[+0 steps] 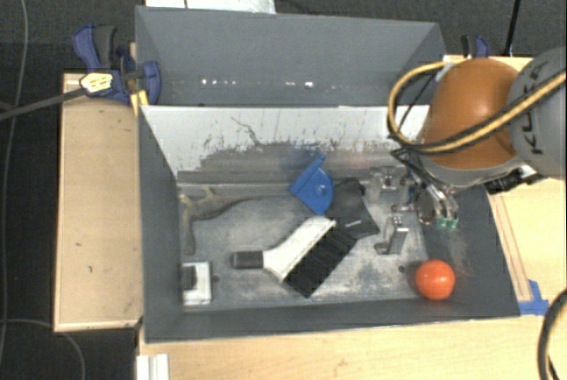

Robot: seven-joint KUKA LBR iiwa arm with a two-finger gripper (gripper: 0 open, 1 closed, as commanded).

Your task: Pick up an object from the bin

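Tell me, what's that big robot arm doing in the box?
It is meant to pick one thing out of the grey bin. Its gripper hangs low on the bin's right side, near an orange ball and beside a black brush with a white handle. A blue piece lies further back. I can't see anything lifted yet.

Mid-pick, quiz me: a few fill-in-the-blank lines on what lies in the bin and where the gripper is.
1. The ball near the bin's front right corner is ____.
2. The brush has a white handle and ____ bristles.
3. The gripper hangs to the view's ____ of the brush.
4. The small white block sits in the bin's front ____ corner.
Missing words: orange; black; right; left
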